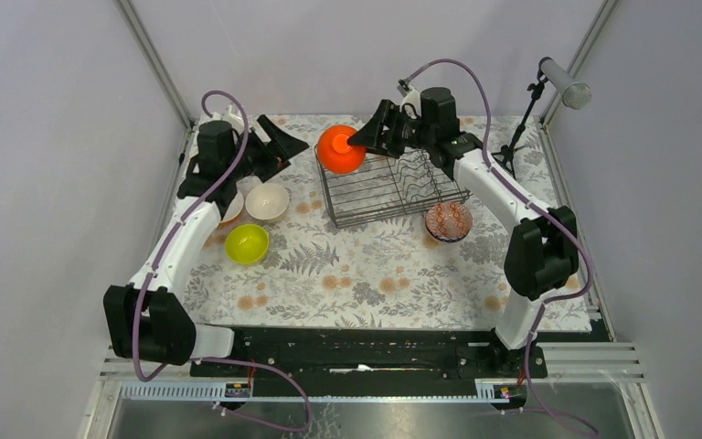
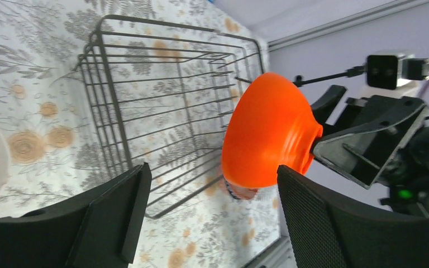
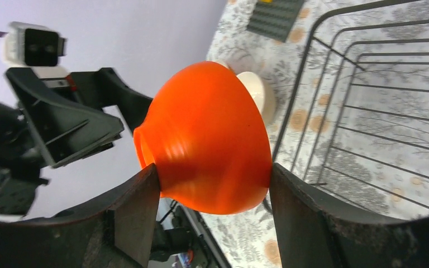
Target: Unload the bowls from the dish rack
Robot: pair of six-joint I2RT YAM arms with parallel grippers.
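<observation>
Orange bowl up off the wires, hanging above the far left corner of the dish rack, mouth down toward the rack and foot ring uppermost, somewhat tilted. Clenched from foot to rim by the right tool, one finger at each. Left tool released, fingers spread wide, facing the bowl from close by and touching nothing. Possibly a handover in the making, possibly just a carry-out over the rack edge; impossible to tell which. Elsewhere on the desk: cream bowl and yellow-green bowl left of the rack, pink patterned bowl just beside the rack's near right corner, part of another rim half hidden under the left arm. No other bowl to be seen among the prongs from above. Judging by looks: light, stiff, smooth-walled, probably plastic or glazed, hence apt to slip or swivel in a two-point pinch between foot and rim. Safer hold at the rim, one finger inside and one outside, or around the raised foot ring, with its ridge as a stop. For any pass between tools, advisable to close fully on the new hold before loosening the old. Likely tough enough for a short fall, yet best set down low and gently, well clear of the cream bowl.
</observation>
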